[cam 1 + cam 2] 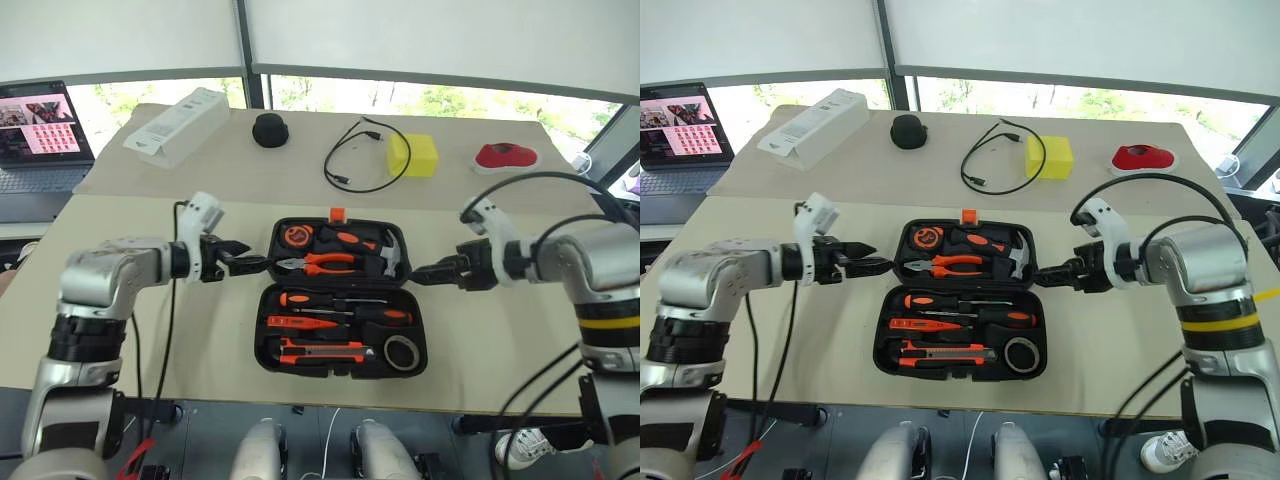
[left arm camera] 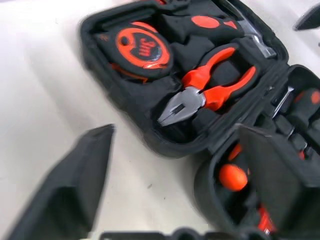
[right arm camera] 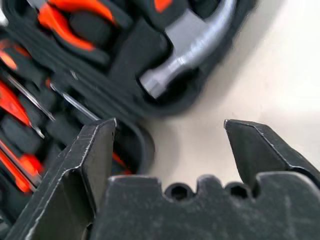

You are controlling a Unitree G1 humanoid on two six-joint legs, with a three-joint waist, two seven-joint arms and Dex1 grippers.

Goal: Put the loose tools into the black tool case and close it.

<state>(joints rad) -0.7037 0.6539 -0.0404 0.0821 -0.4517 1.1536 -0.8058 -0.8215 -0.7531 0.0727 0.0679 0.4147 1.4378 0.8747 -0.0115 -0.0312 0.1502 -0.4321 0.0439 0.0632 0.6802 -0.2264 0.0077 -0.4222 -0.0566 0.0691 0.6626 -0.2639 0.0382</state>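
Bare table point(image 1: 200, 330) flanked the open black tool case point(image 1: 342, 300) on both sides; the black cable point(image 1: 362, 160) and yellow block point(image 1: 413, 155) lay well beyond its far edge.

black tool case point(image 1: 342, 372), orange/blk tools point(image 1: 322, 350), yellow block point(image 1: 413, 155)

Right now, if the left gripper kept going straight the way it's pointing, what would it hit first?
Most likely the black tool case: the open left gripper points at its left edge, near the hinge line between the two halves. Depth is hard to judge.
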